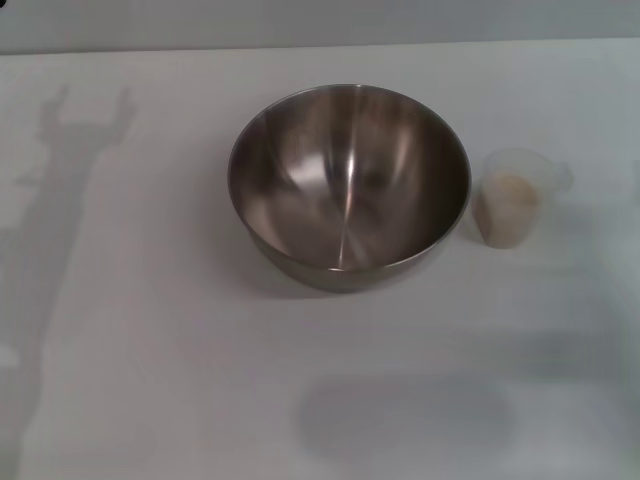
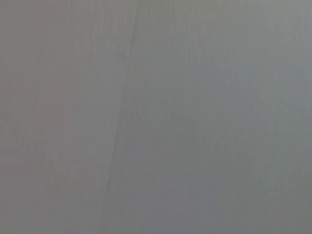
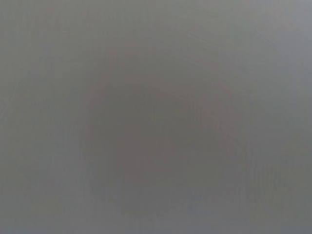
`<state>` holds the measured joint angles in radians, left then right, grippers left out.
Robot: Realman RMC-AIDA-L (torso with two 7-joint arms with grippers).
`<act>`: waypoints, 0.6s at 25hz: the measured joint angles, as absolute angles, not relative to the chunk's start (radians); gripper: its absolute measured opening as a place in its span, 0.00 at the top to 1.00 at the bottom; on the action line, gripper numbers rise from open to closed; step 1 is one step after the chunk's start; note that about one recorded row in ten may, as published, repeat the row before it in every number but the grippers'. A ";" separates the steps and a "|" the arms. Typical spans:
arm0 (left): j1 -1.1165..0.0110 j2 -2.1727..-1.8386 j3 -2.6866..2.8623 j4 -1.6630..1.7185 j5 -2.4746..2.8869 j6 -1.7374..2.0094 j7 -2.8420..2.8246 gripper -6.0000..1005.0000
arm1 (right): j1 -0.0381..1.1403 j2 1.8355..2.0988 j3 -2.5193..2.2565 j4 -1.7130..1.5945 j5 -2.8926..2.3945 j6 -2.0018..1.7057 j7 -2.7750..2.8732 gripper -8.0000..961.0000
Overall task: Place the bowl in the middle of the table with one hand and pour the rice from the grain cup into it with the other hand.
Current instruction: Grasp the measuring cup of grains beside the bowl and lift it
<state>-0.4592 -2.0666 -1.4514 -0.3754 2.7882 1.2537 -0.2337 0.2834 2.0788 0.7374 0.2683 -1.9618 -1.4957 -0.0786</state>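
The stainless-steel bowl [image 1: 348, 185] stands upright and empty on the white table [image 1: 150, 330], near the middle. The clear-plastic grain cup [image 1: 512, 198] stands just to the bowl's right, apart from it, with cream-coloured rice [image 1: 506, 208] inside. Neither gripper shows in the head view. Only an arm's shadow falls on the table at the left. Both wrist views show plain grey surface, with no fingers and no objects.
The table's far edge [image 1: 320, 47] runs along the top of the head view. Soft shadows lie on the table at the front centre and at the left.
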 joint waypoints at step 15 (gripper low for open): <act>-0.430 -2.064 -1.446 -0.380 2.793 1.260 -0.213 0.13 | 0.157 2.079 0.496 0.289 -1.962 -1.492 -0.079 0.43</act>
